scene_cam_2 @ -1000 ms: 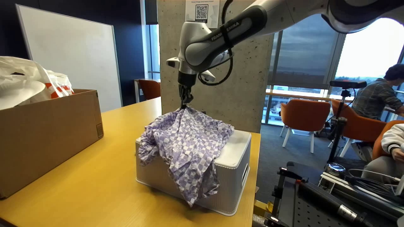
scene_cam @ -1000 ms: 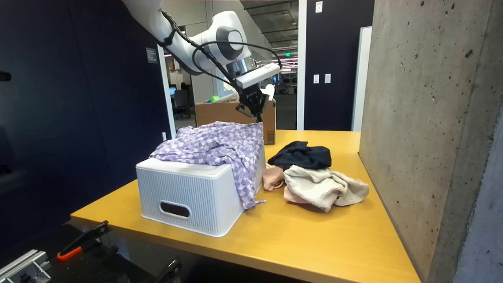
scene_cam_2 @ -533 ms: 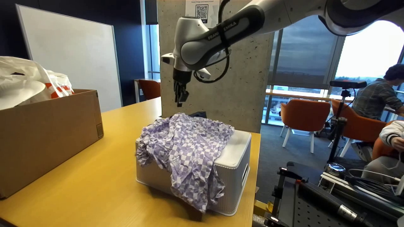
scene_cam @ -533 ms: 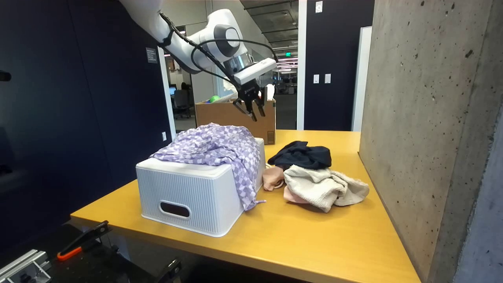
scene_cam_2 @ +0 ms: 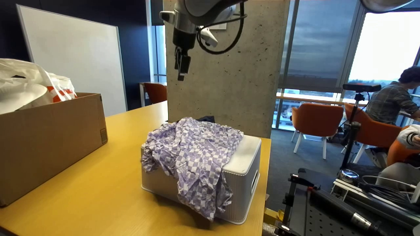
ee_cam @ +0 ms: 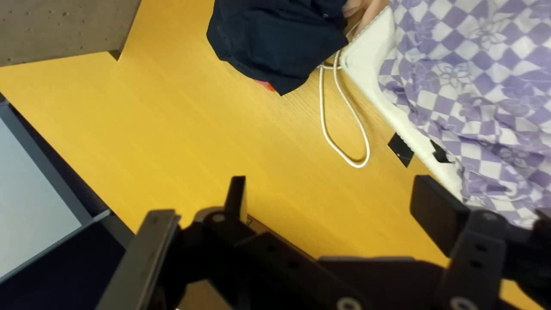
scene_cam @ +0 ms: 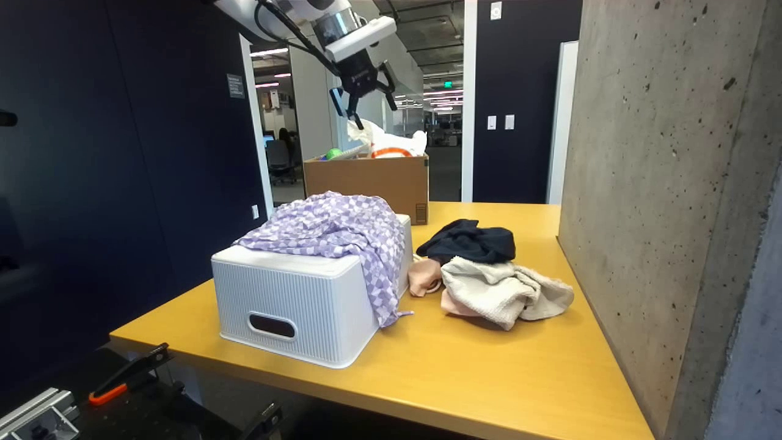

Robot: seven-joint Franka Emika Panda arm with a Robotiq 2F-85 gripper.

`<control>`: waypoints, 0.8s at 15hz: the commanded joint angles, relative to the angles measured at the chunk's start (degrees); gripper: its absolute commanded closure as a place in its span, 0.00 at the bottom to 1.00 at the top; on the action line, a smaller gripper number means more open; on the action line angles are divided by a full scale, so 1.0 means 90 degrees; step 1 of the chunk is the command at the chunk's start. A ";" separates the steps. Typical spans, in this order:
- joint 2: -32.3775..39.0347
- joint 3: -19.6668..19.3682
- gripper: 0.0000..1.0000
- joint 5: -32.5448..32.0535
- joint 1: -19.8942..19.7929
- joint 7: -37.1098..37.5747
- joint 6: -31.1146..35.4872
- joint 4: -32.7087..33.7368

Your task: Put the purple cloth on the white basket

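Note:
The purple cloth [scene_cam: 330, 223], checked purple and white, lies rumpled over the top of the white basket [scene_cam: 287, 305], which stands upside down on the table. Part of the cloth [scene_cam_2: 200, 147] hangs down the basket's long side in both exterior views. My gripper [scene_cam: 377, 116] is in the air well above and behind the basket, apart from the cloth. In the wrist view the gripper [ee_cam: 335, 198] is open, with bare table seen between its fingers. There the cloth [ee_cam: 482, 77] and the basket's pale edge [ee_cam: 366, 69] lie at the right.
Beside the basket lie a dark cloth [scene_cam: 470, 241], a beige cloth [scene_cam: 495, 290] and a peach item [scene_cam: 423, 278]. A white cord [ee_cam: 359, 165] loops on the table. A filled cardboard box [scene_cam_2: 49, 141] stands near the basket. A concrete pillar [scene_cam: 660, 183] borders the table.
The gripper was shut on a raised corner of the cloth; it has opened and let go. The corner has dropped onto the basket, and the arm has risen well above it.

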 commanded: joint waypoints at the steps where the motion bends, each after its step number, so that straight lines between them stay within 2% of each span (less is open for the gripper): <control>1: -0.0715 0.0077 0.00 0.0045 0.0114 0.0655 -0.0786 -0.0492; 4: -0.1324 0.0200 0.00 0.0120 0.0086 0.1105 -0.0986 -0.1202; 7: -0.1946 0.0352 0.00 0.0235 0.0056 0.1412 -0.0847 -0.2218; 12: -0.2399 0.0559 0.00 0.0730 0.0037 0.1567 -0.0726 -0.3312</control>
